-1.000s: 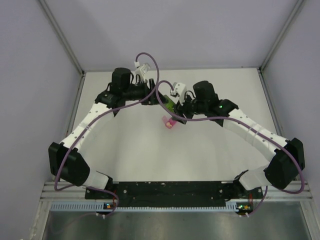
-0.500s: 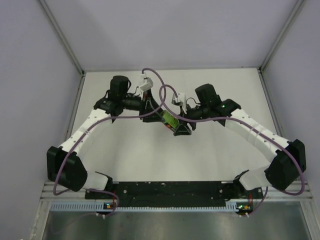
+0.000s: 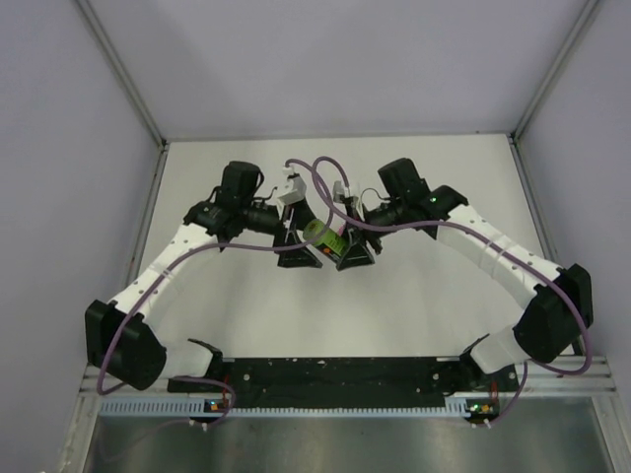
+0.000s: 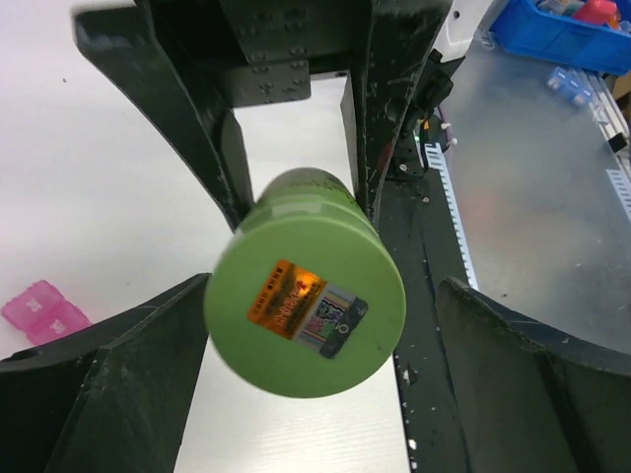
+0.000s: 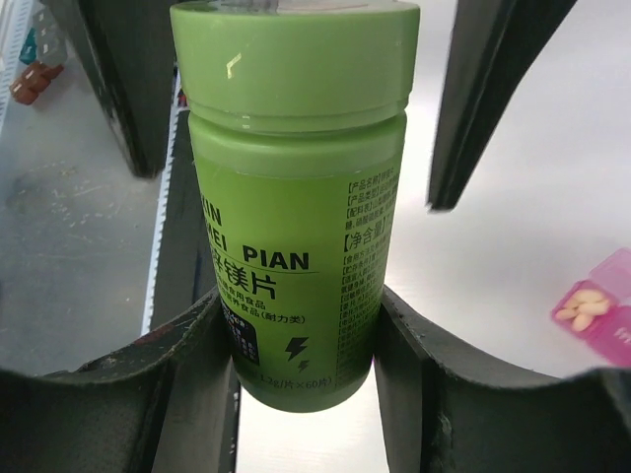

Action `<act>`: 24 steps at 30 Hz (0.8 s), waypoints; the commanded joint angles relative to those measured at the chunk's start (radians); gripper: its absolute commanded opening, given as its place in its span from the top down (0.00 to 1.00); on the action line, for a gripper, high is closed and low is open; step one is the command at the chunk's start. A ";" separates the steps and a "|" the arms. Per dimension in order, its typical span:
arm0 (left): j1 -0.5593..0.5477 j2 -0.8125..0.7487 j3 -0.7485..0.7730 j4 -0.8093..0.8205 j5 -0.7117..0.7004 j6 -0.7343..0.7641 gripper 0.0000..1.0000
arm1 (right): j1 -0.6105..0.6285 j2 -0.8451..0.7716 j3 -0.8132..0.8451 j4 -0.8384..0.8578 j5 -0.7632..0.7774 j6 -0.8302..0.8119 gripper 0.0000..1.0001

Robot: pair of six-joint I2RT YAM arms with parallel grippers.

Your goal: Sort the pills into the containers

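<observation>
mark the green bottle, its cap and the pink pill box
green bottle (image 5: 296, 246), right wrist view, on the printed label of its body.
cap (image 4: 306, 310), left wrist view, on the sticker on its top face.
pink pill box (image 4: 41, 311), left wrist view, on its compartment tops.

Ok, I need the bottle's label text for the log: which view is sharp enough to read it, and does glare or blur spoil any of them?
Right wrist: the green bottle is in focus, its label evenly lit and readable. Left wrist: only the cap faces the camera, slightly soft, and its sticker glints orange, print unreadable. Top external: the bottle is tiny and the label cannot be read.
</observation>
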State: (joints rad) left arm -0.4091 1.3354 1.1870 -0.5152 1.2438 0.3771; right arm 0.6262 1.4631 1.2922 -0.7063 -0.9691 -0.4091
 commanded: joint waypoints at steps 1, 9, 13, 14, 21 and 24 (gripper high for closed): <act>-0.011 -0.076 -0.052 0.176 -0.061 -0.174 0.01 | 0.004 -0.018 0.067 0.093 -0.017 -0.019 1.00; 0.015 -0.127 -0.038 0.358 -0.211 -0.515 0.01 | 0.023 -0.072 -0.001 0.215 0.225 0.036 1.00; 0.015 -0.111 0.011 0.351 -0.340 -0.612 0.01 | 0.046 -0.089 -0.008 0.275 0.371 0.058 1.00; 0.015 -0.102 0.034 0.333 -0.401 -0.639 0.01 | 0.050 -0.092 -0.007 0.286 0.398 0.068 1.00; 0.013 -0.032 0.141 0.227 -0.569 -0.770 0.03 | 0.076 -0.098 0.001 0.326 0.569 0.089 1.00; 0.012 -0.010 0.164 0.192 -0.584 -0.790 0.09 | 0.082 -0.101 -0.002 0.330 0.583 0.090 1.00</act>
State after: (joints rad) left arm -0.3965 1.2984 1.2984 -0.2775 0.7326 -0.3302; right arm 0.6838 1.4124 1.2762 -0.4488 -0.4603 -0.3363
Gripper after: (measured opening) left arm 0.946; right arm 0.513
